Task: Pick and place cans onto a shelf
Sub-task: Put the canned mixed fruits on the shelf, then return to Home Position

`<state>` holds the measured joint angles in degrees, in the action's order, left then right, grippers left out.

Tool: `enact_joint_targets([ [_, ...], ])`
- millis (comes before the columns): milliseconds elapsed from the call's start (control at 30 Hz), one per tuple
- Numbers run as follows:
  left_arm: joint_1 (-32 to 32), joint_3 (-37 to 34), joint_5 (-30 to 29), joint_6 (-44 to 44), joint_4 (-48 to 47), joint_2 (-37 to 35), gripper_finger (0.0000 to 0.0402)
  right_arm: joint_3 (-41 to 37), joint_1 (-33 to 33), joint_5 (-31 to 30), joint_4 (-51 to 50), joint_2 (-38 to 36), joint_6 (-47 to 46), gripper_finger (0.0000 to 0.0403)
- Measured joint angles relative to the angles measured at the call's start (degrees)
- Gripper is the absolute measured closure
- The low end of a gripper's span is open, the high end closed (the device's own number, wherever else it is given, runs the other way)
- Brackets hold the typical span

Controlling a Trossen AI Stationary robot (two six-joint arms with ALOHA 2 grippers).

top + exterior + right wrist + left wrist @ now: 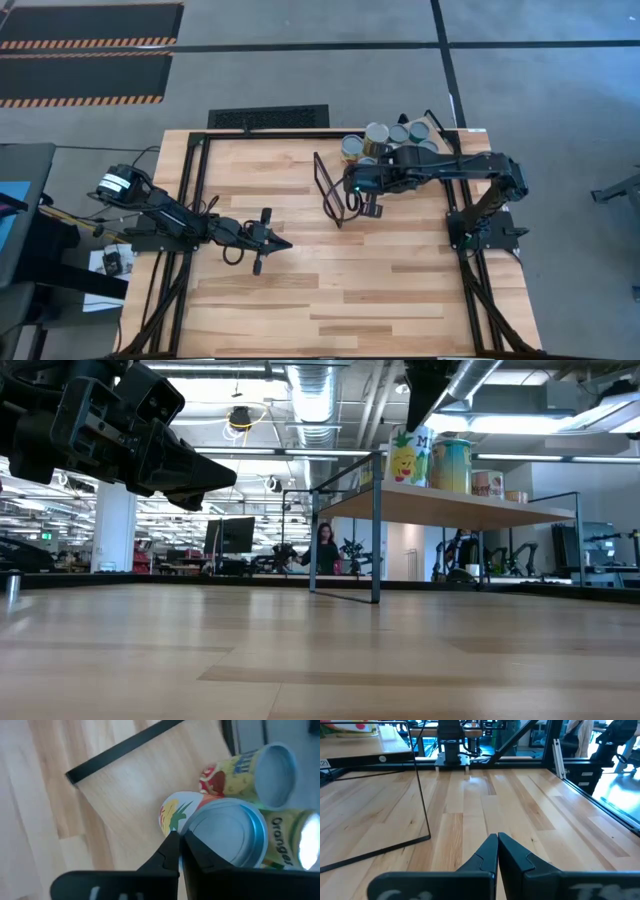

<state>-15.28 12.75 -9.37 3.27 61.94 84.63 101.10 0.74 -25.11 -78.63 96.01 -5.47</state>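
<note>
Currently the right end effector (178, 838), pressed together, hovers above the cans (227, 837) clustered on the shelf (135, 795); the left end effector (497, 840), also pressed together, waits over the bench (530, 805).

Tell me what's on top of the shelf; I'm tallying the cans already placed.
In the low view, the shelf carries a pineapple-labelled can, a yellow-and-teal can and smaller tins behind. From above, the right gripper and its arm cover part of the cluster, so no full count.

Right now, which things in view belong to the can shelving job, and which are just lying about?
Job:
- cans
- shelf
- right gripper, above the shelf's edge
- left gripper, waiting over the table

Lying about:
- black floor grille
- striped floor mats
</note>
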Motion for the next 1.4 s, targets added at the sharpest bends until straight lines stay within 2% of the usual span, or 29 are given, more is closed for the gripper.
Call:
enact_joint_targets([
  [333,0.00,0.00,0.00,-0.01,0.02,-0.01,0.0401,0.00,-2.79,3.15,0.21,0.00,4.16,0.0381],
  [600,-0.01,0.00,0.00,-0.03,0.04,0.01,0.0401,0.00,-4.94,6.92,0.22,0.00,4.65,0.0362],
  [1033,0.01,0.00,1.62,-0.03,0.04,0.00,0.0401,0.00,-6.21,5.42,4.74,0.00,5.35,0.0326],
  [1233,-0.01,0.00,1.55,-0.43,0.04,-0.01,0.0401,0.00,-5.75,2.70,5.35,-1.09,5.64,0.0338],
  [1400,-0.01,0.00,1.54,-0.53,-0.08,0.01,0.0401,-1.62,-2.03,2.76,3.90,-4.89,2.47,0.0386],
])
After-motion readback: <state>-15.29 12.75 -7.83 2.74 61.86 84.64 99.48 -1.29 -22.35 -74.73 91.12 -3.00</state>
